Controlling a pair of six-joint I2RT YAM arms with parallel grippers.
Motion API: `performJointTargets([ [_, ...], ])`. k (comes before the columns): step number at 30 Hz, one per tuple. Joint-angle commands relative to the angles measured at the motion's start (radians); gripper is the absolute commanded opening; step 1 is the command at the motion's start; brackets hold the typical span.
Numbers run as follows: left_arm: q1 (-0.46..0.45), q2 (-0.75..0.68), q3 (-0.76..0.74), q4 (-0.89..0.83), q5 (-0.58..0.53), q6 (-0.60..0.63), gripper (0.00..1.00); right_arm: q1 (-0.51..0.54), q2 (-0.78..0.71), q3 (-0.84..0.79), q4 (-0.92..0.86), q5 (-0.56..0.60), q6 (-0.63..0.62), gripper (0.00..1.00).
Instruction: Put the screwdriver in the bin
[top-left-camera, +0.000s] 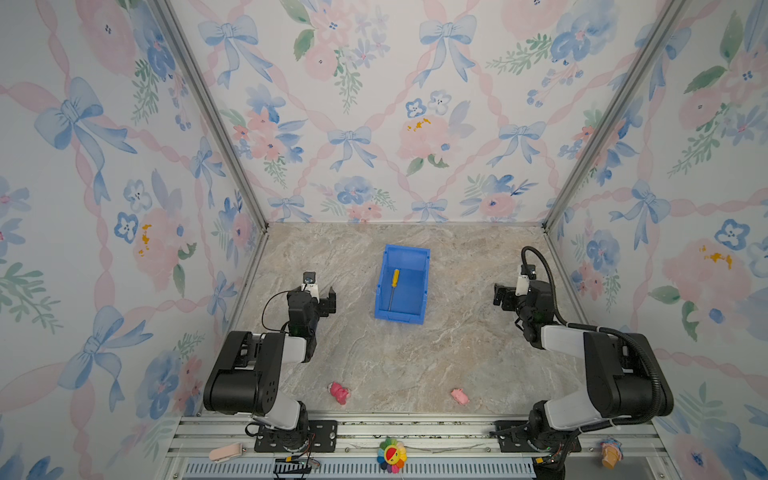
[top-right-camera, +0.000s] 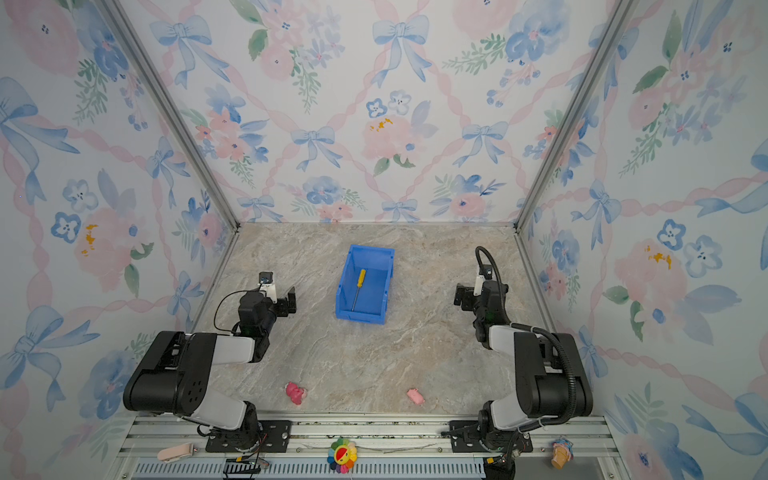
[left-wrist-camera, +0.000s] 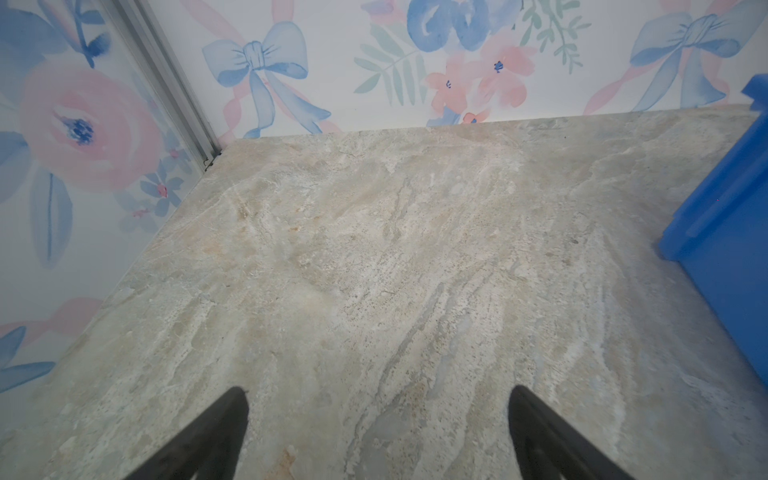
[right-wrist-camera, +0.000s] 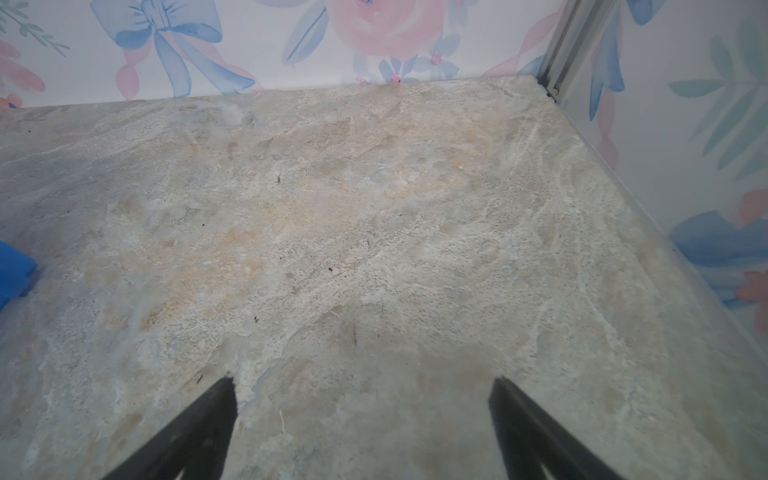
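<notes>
Already in place: the screwdriver (top-left-camera: 392, 289) lies flat on the floor of the bin (top-left-camera: 420, 252), close to its 9 o'clock wall, with the handle toward 12 o'clock and the tip toward 6 o'clock.
Task status: treat the placement as done; nothing more appears to be needed on the tool.
Left gripper (left-wrist-camera: 378, 397): its jaws stand wide with nothing between them. It sits over the bare table (top-left-camera: 415, 365) at 9 o'clock of the bin, apart from it.
Right gripper (right-wrist-camera: 363, 384): its jaws stand wide and empty, at 3 o'clock of the bin and well apart.
Risk, bin strike: if you swing either arm toward the centre at low height, a finger can catch a wall and push or turn the bin.
Risk, tool spill: the 6 o'clock lip looks lower than the other walls, and the tip points at it. A shove or tilt from 12 o'clock can slide the screwdriver out there.
Risk, needless re-grasp: if you reach into the bin again, you can drag the shaft up the wall.
Risk, stray items: two pink toys (top-left-camera: 338, 392) (top-left-camera: 460, 397) lie at 7 and 5 o'clock of the bin, near the front edge. A low elbow on retreat can sweep them.
</notes>
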Motion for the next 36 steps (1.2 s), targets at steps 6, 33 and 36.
performJointTargets([
  [6, 0.017, 0.002, -0.049, 0.112, 0.043, -0.014, 0.98, 0.039, 0.046, -0.096, 0.271, 0.04, -0.034, 0.97],
  [33, -0.004, 0.035, -0.109, 0.261, -0.057, -0.025, 0.98, 0.062, 0.036, -0.089, 0.242, 0.095, -0.047, 0.97],
  [36, 0.004, 0.042, -0.104, 0.259, -0.036, -0.03, 0.98, 0.061, 0.036, -0.089, 0.242, 0.095, -0.047, 0.97],
])
